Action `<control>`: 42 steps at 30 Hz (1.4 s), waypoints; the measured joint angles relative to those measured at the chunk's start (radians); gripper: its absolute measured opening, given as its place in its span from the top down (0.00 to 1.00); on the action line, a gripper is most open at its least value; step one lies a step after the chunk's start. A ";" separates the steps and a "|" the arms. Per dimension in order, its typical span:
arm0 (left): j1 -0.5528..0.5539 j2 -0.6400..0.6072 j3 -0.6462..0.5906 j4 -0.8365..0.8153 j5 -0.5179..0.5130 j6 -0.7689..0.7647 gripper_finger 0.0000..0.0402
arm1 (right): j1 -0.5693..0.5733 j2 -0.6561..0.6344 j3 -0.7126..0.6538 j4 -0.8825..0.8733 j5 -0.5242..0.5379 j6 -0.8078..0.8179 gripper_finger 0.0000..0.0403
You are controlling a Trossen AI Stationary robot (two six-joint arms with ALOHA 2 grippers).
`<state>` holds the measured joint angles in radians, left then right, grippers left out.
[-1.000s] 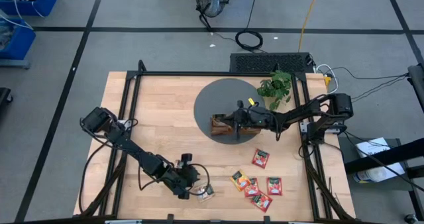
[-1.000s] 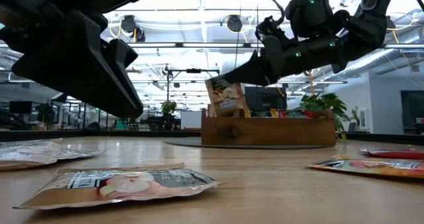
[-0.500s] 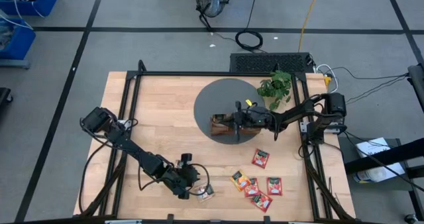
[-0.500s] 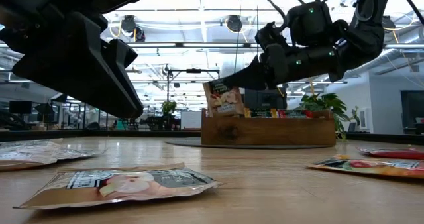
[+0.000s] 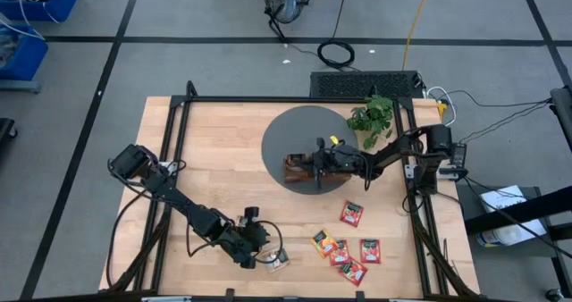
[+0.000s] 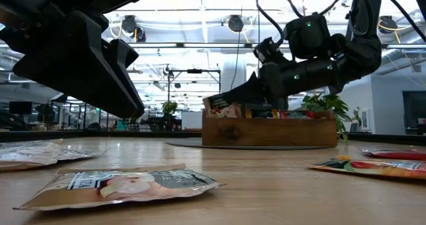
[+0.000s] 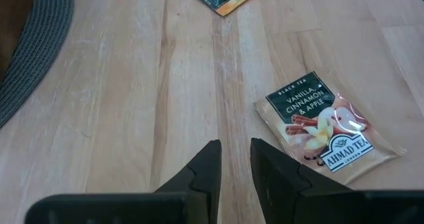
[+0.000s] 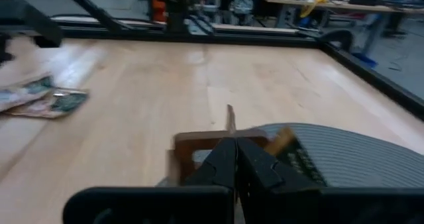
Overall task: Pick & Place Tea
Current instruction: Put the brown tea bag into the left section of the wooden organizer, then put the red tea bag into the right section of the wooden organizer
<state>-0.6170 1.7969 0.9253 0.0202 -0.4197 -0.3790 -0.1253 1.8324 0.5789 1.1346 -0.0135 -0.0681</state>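
Note:
My right gripper is over the left end of the brown wooden tray, shut on a pale beige tea sachet that stands partly inside the tray. My left gripper hovers near the table's near edge, empty, its fingers a small gap apart. Just to its right a pale vanilla sachet lies flat on the wood; it also shows in the high view and the low view. Several red and orange sachets lie flat at the near right, one more farther in. My right gripper pinches the pale sachet's upper part between its two fingers. The fingers slant down from the table's right side. The sachet stands nearly upright below them, its lower part down behind the tray's wall. In the right wrist view only its thin edge shows.
The tray stands on a round dark mat, with other sachets in its compartments. A small green plant stands just behind the right arm. A black frame runs along the table's sides. More sachets lie at the low view's left.
My right gripper has come down toward the tray with the pale sachet. The sachet stood well above the tray's rim and has now sunk partly into the tray's left end, still nearly upright.

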 joint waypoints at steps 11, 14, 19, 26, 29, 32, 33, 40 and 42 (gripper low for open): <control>0.000 0.000 0.000 -0.001 0.000 -0.001 0.78 | 0.010 -0.005 0.000 -0.001 0.013 0.003 0.92; 0.000 0.000 0.000 -0.001 0.000 -0.002 0.78 | 0.016 -0.017 0.000 -0.001 0.018 0.003 0.85; 0.000 0.000 0.000 -0.002 0.000 -0.003 0.78 | 0.020 -0.060 0.001 -0.003 0.064 0.003 0.74; 0.000 0.000 0.000 -0.002 0.000 -0.005 0.78 | 0.075 -0.165 0.001 -0.101 0.054 0.003 0.69; 0.000 0.000 0.000 -0.001 0.000 -0.004 0.78 | 0.129 -0.194 0.001 -0.145 -0.039 -0.027 0.70; 0.000 0.000 0.000 0.016 0.000 -0.004 0.78 | 0.205 -0.213 0.001 -0.204 -0.109 -0.038 0.72; 0.000 0.000 0.000 0.031 0.000 -0.004 0.78 | 0.234 -0.222 0.001 -0.230 -0.122 -0.037 0.73; 0.001 0.001 0.000 0.250 0.000 -0.004 0.78 | 0.475 -0.291 0.001 -0.509 -0.061 0.017 0.79; 0.013 0.013 0.000 0.265 0.000 0.002 0.78 | 0.554 -0.293 0.001 -0.540 0.010 0.039 0.83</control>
<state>-0.6039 1.8095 0.9257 0.2855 -0.4194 -0.3772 0.4284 1.5394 0.5797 0.5946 -0.0037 -0.0286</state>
